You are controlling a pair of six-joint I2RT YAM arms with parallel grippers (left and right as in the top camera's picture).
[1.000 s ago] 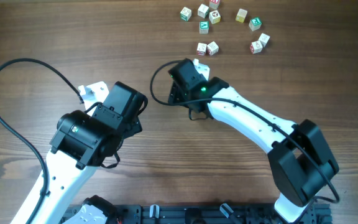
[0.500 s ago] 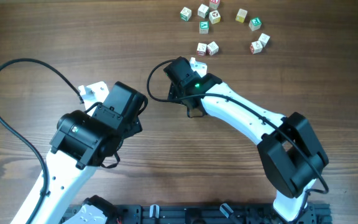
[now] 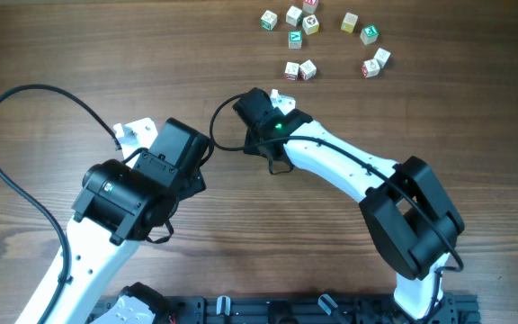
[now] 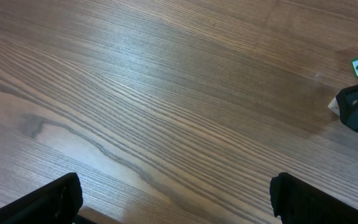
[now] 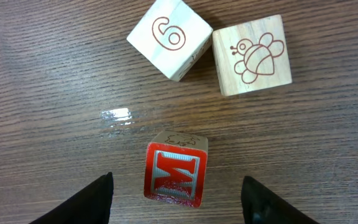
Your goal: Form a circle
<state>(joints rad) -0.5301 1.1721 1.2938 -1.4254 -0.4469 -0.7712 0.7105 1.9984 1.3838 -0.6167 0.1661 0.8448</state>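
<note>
Right wrist, end effector (image 5: 176, 180) spread, flanking cube (image 5: 174, 169)

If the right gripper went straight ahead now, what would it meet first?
Most likely the red M block, centred between the right gripper's open fingers. The 6 block and bee block lie farther on. How high the gripper hangs is unclear.

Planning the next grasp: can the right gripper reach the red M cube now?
Probably yes: the red M cube sits between the right gripper's open jaws, clear of the 6 cube and bee cube.
</note>
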